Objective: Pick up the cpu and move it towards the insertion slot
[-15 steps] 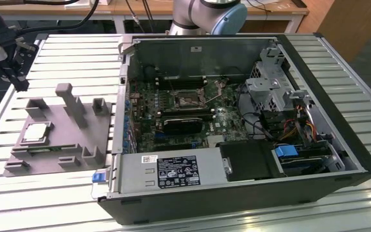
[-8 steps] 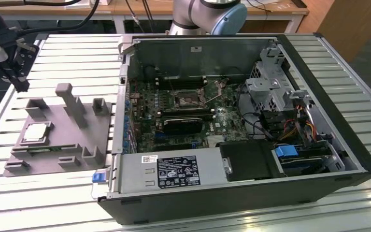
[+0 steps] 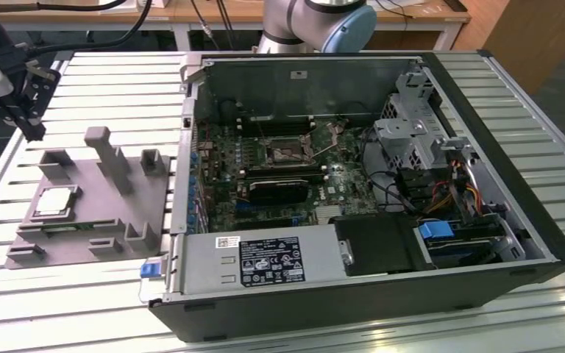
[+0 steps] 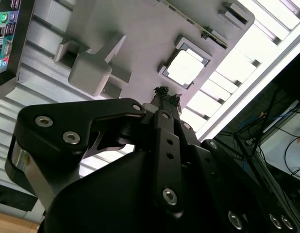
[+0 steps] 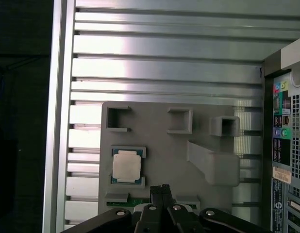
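Observation:
The cpu lies flat in a square pocket of the grey plastic fixture, shiny top up, on the exterior view's left. Both wrist views show the cpu in its pocket. My gripper hangs above the table, beyond the fixture's far left corner and clear of the chip. In the wrist views the gripper has its fingers pressed together with nothing between them. The insertion slot is a silvery framed socket with a dark centre on the motherboard inside the open computer case.
The open computer case takes up the middle and the exterior view's right, with a power supply, drive cage and cables. Upright grey fixture posts stand near the cpu. The slatted aluminium table lies underneath.

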`<state>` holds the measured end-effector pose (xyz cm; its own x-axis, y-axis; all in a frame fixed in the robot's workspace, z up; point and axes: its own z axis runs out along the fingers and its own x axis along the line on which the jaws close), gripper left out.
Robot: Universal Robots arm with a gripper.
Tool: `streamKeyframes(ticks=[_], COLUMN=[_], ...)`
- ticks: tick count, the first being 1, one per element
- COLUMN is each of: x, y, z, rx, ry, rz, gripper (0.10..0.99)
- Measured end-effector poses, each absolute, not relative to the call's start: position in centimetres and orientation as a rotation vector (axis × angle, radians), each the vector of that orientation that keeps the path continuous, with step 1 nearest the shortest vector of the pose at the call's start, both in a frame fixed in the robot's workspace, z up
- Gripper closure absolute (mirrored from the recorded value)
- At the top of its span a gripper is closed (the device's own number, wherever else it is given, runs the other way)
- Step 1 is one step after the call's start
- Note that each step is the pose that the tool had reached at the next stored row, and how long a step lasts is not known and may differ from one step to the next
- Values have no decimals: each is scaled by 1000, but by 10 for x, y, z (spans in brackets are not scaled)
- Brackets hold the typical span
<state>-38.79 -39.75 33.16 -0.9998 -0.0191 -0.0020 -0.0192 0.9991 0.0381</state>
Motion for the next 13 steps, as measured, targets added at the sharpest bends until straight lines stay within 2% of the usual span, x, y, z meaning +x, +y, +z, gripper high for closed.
streamKeyframes(ticks=[13], x=[-390], y=[-397], z=[321], rx=[-30], ry=[3139], rz=[60], gripper=[984])
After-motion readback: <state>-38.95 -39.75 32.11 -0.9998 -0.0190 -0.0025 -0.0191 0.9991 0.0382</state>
